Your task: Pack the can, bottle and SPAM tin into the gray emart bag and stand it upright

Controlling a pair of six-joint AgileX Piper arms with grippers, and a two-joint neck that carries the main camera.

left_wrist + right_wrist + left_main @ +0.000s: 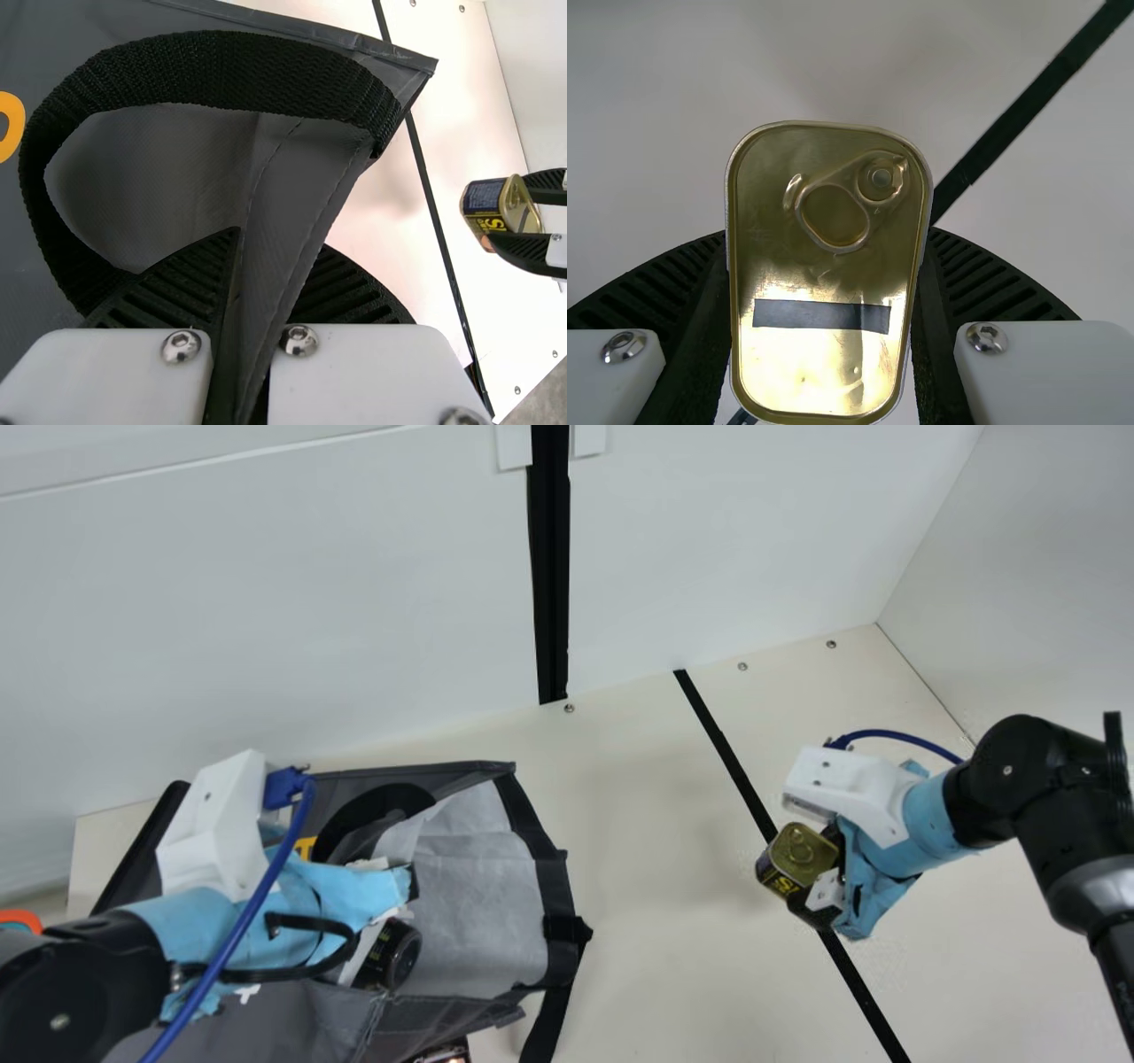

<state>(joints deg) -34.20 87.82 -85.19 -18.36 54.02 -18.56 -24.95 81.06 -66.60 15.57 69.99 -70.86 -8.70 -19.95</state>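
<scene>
A big yellow S (487, 224) is showing on the side of the SPAM tin (483, 197), beside print too tiny to read. Part of a round orange letter (18, 117) is showing on the gray emart bag (159, 186), but the edge is cutting it off.

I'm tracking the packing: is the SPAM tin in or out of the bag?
Out: the right fingers grip the SPAM tin away from the gray bag.
</scene>
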